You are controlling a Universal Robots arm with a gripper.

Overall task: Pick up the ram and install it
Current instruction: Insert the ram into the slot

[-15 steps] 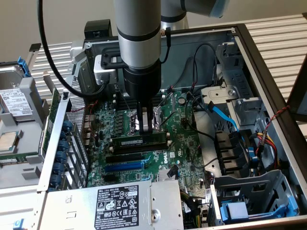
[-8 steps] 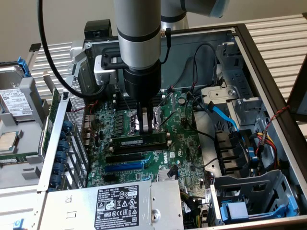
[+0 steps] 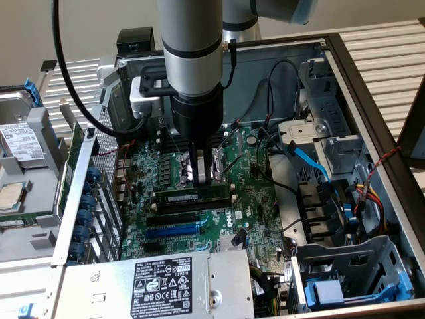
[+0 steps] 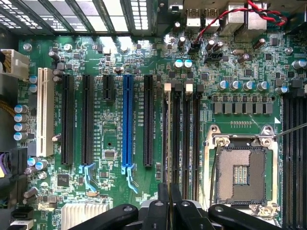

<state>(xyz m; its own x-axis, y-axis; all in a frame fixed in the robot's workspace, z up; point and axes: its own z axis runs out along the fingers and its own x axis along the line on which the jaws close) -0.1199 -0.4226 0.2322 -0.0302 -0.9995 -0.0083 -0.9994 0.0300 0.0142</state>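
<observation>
Ram: we place the ram on edge along the memory slot nearest the blue expansion slot, with its white label facing the exterior camera. From the wrist it reads as a thin edge-on line.
Gripper: the gripper is closed down narrow, and the ram's upper edge runs between the two fingers. We read this as a grip on the ram.
Seating: in the slot or just above it, by our judgement. We cannot tell whether it is pressed home.
Risk, alignment: if the ram's ends sit off the slot guides, a downward push could flex the strip or scrape its contacts.
Risk, latch: the beige latch at the far end may not be swung clear, which would leave that end riding high.
Risk, neighbours: the empty memory slots lie just beside the ram and the open CPU socket is near. A sideways slip could put a finger on the socket.
Hidden: the ram's lower edge and contacts sit below the slot walls. The gripper covers the near-end latch in the wrist view. The arm hides the board behind it in the exterior view.
</observation>
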